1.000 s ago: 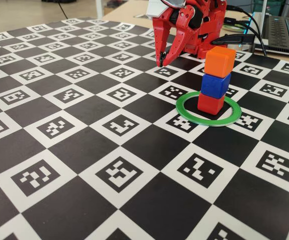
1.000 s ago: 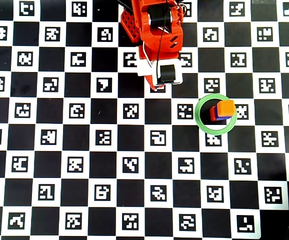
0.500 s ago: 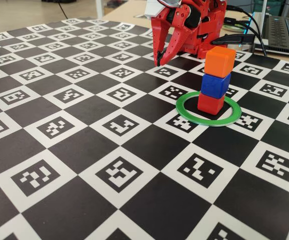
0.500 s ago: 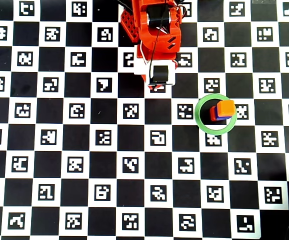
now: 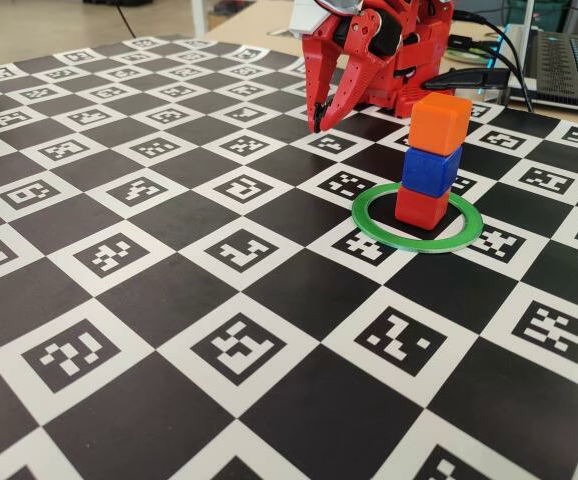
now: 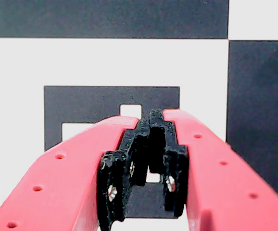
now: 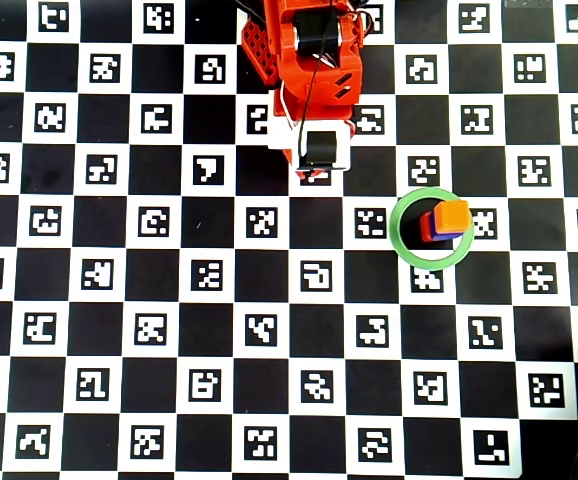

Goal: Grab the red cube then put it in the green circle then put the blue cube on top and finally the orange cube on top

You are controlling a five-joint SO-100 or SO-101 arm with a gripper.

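Stack looks done: red cube (image 5: 421,208) sits inside the green circle (image 5: 369,226), blue cube (image 5: 431,170) on it, orange cube (image 5: 440,122) on top. The claw (image 5: 318,126) is closed on nothing, parked well away near the arm's base, tip just above the tabletop (image 5: 169,300). Main risk I see is the tower itself, since the cubes are a bit twisted and offset, so a bump or a swing of the arm past it could topple them.

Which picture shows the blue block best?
The fixed view: the blue cube shows two full faces there, sitting between the orange cube and the red cube. In the overhead view only a thin blue edge peeks out under the orange one. The wrist view shows no blocks at all.
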